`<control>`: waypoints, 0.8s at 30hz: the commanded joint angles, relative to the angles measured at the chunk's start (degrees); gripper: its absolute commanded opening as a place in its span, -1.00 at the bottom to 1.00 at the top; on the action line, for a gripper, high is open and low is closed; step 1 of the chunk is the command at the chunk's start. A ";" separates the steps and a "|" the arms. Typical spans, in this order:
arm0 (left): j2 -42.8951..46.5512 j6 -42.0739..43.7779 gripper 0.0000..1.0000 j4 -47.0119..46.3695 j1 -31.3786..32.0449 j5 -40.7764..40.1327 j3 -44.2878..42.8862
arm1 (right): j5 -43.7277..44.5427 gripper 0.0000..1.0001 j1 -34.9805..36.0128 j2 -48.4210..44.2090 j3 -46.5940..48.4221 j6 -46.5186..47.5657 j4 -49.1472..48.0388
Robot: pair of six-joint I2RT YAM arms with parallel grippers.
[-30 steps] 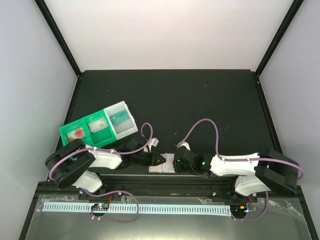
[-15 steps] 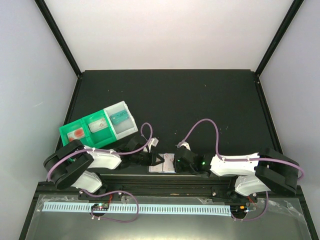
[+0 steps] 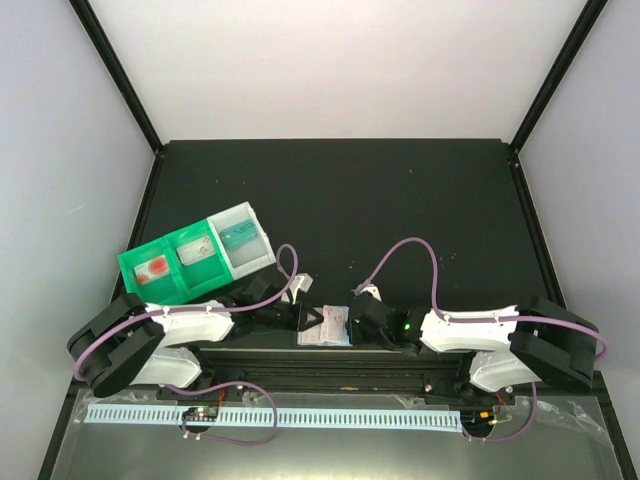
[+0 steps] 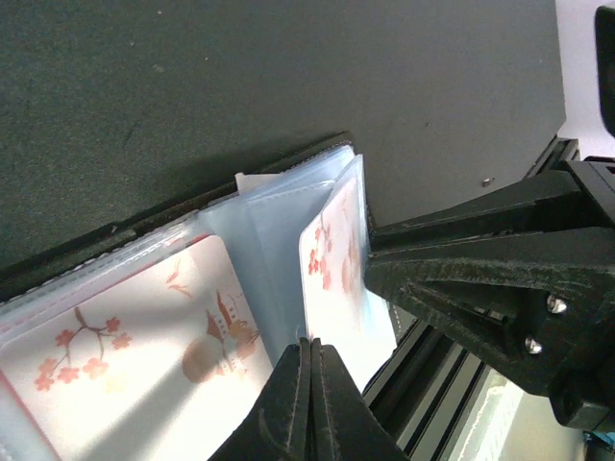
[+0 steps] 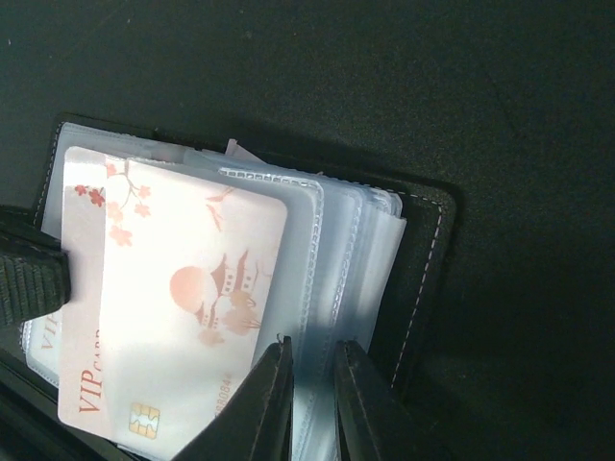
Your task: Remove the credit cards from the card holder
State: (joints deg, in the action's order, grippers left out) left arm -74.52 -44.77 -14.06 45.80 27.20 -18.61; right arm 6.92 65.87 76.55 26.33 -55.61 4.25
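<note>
Working the card holder (image 3: 325, 328) from both ends. Lies spread open on the bench (image 3: 400, 200), nearer the arm bases than the green-and-clear compartment tray (image 3: 195, 255) and apart from it.

Flanked on the tray side by the left hand (image 4: 309, 344): fingers pressed together, no gap showing, tips at the foot of a raised sleeve leaf (image 4: 332, 252). Cannot tell whether nipping that thin leaf or merely touching it.

Flanked on the side away from the tray by the right hand (image 5: 312, 348): fingers a sliver apart, clear sleeve edges between them. Judged as pinching a few leaves to keep the stack fanned.

Shows a pink-and-white VIP card (image 5: 183, 307), chip at one corner, skewed across the sleeves. Probably part-way out of its pocket.

Probably braces the floppy card holder with one hand to free a card with the other. No card yet clear of the card holder. Risks dragging the whole card holder along rather than sliding a card free.
</note>
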 commanded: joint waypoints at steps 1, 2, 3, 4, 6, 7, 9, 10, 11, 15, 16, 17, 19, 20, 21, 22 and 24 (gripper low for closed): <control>0.80 1.40 -0.97 1.10 -0.45 0.25 -1.22 | -0.76 -0.72 0.03 1.40 -1.24 0.13 2.20; 0.48 1.16 -0.97 0.59 -0.45 0.97 -1.37 | -0.76 -0.72 0.03 1.40 -1.15 0.21 2.19; 0.00 0.79 -0.97 -0.15 -0.45 1.86 -1.49 | -0.77 -0.71 0.03 1.41 -1.11 0.31 2.22; -0.67 0.30 -0.96 -1.18 -0.45 2.76 -1.51 | -0.85 -0.72 0.03 1.41 -1.03 0.48 2.21; -2.11 -0.96 -0.86 -4.14 -0.44 4.58 -1.31 | -0.97 -0.71 0.03 1.45 -0.93 0.75 2.03; -2.99 -1.32 -0.81 -5.72 -0.45 5.41 -1.15 | -1.09 -0.71 0.05 1.58 -1.05 0.63 1.80; -5.00 -2.25 -0.74 -8.82 -0.45 6.82 -0.83 | -1.36 -0.71 0.05 2.04 -1.08 0.46 1.22; -5.56 -2.79 -0.69 -10.46 -0.45 7.56 -0.69 | -1.33 -0.71 0.00 2.35 -0.84 0.44 1.44; -5.97 -3.19 -0.66 -11.90 -0.45 8.25 -0.60 | -1.19 -0.71 0.05 2.63 -0.54 0.50 1.83; -6.14 -3.41 -0.60 -12.64 -0.45 8.49 -0.89 | -1.32 -0.72 0.05 2.42 -1.30 0.03 0.77; -6.16 -3.45 -0.60 -12.70 -0.45 8.30 -0.83 | -1.38 -0.72 0.04 2.48 -1.43 -0.06 0.38; -6.26 -3.60 -0.60 -13.28 -0.41 8.23 -0.68 | -1.38 -0.72 0.04 2.65 -1.45 -0.09 0.29; -6.54 -4.05 -0.81 -13.66 -0.45 8.22 -0.55 | -1.37 -0.72 0.05 2.96 -1.29 -0.15 0.43; -6.55 -3.91 -0.90 -13.21 -0.45 7.98 -0.55 | -1.34 -0.73 0.05 2.98 -1.35 -0.27 0.34; -6.33 -3.72 -0.96 -12.00 -0.41 7.41 -0.66 | -1.25 -0.73 0.04 2.94 -1.48 -0.47 0.26; -5.99 -3.26 -0.97 -10.24 -0.44 6.57 -0.99 | -1.15 -0.73 0.05 2.86 -1.77 -0.70 0.05; -4.97 -2.06 -0.97 -6.41 -0.44 4.39 -1.39 | -0.95 -0.73 0.03 2.88 -2.33 -0.96 -0.33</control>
State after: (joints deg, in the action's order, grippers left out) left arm -80.38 -48.60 -23.24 45.39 33.32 -18.61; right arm 6.92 65.87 77.19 26.30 -55.66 3.36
